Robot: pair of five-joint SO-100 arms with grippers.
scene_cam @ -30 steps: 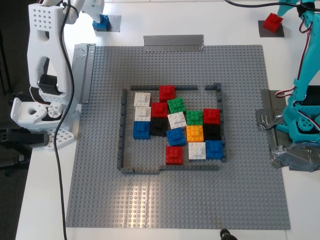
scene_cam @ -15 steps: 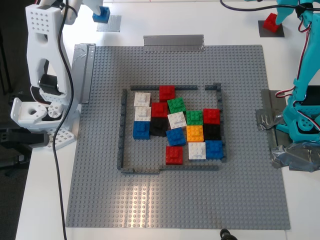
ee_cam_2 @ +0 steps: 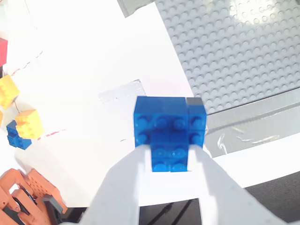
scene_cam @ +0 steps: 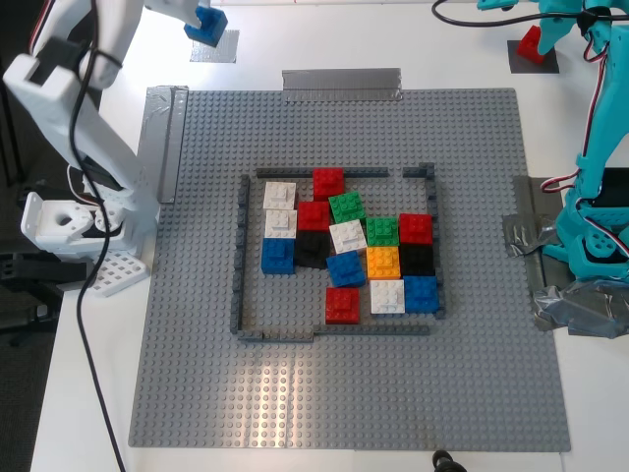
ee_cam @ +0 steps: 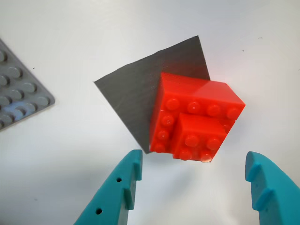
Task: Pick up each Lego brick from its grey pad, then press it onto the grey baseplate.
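Note:
My second gripper [ee_cam_2: 169, 159], white, is shut on the blue Lego brick [ee_cam_2: 168, 131] and holds it above the lighter grey pad [ee_cam_2: 122, 91]. In the exterior view this brick [scene_cam: 205, 25] hangs at the top left over its pad [scene_cam: 218, 47], off the grey baseplate [scene_cam: 472, 393]. My first gripper [ee_cam: 192, 173], teal, is open, with its fingers [ee_cam: 124, 187] on either side of the red Lego brick [ee_cam: 194, 122] and apart from it. The red brick sits on the darker grey pad [ee_cam: 136, 91], at the exterior view's top right [scene_cam: 532, 43].
A low dark grey wall [scene_cam: 241, 256] on the baseplate encloses several coloured bricks [scene_cam: 346, 258]. Silver tape strips [scene_cam: 341, 83] lie along the plate's edges. The white arm's base [scene_cam: 69, 221] stands at the exterior view's left, the teal base [scene_cam: 595, 236] at its right. Yellow bricks [ee_cam_2: 28, 124] lie off the plate.
My second gripper has lifted the blue brick off its pad, and the white arm has swung. My first gripper has come down around the red brick.

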